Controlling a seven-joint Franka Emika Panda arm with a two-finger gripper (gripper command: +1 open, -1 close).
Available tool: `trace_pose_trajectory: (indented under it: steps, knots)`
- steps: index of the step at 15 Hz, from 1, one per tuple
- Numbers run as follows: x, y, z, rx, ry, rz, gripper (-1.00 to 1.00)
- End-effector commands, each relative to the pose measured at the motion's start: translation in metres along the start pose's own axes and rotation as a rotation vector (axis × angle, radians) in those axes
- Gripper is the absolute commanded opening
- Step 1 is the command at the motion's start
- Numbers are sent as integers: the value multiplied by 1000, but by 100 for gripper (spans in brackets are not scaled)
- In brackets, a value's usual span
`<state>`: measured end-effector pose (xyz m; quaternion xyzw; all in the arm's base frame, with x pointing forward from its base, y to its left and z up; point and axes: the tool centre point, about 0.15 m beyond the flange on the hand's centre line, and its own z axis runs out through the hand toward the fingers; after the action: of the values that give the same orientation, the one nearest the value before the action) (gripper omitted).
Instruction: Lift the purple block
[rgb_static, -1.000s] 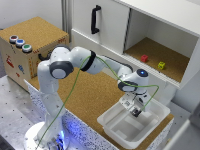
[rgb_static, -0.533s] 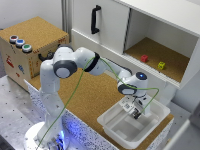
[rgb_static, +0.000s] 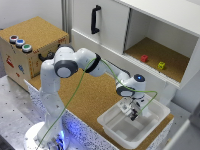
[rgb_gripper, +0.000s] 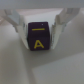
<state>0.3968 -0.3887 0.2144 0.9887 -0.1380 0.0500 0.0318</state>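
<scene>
Gripper (rgb_static: 133, 115) fingers (rgb_gripper: 20, 26) are pinching the purple block (rgb_gripper: 39, 37) from two opposite sides, as I am reading it through the wrist view: a pale pad is pressing each flank of the dark cube, and a yellow letter A is facing the camera on its front face. The block is sitting between the pads, over the pale floor of the white tub (rgb_static: 112, 125). Whether it is resting on that floor or hanging just clear of it, I cannot tell from either view.

In the exterior view I am seeing the hand reaching down into the tub near its far wall, with the arm stretching out over the cork counter (rgb_static: 90, 95). The tub is sitting at the counter's near corner, toward the exterior view's right. A red cube (rgb_static: 144, 58) and a yellow-green cube (rgb_static: 161, 65) are lying well apart from all this, up in the open cabinet (rgb_static: 155, 52).

What I am worrying about is the grip. The cube is tiny and its sides look smooth, so I judge that a fast pull upward could be letting it slip or twist out between the pads. The tub wall nearby is also looking close enough to catch a finger if I am drifting sideways while raising.
</scene>
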Motion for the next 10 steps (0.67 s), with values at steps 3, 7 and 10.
trace_pose_trajectory:
  steps: [3,7,10]
  knots:
    - [32,-12,11,38,10,-138,-100]
    - [52,-12,-53,139,110,-252,-100]
    - [77,-13,-136,170,251,-343,-100]
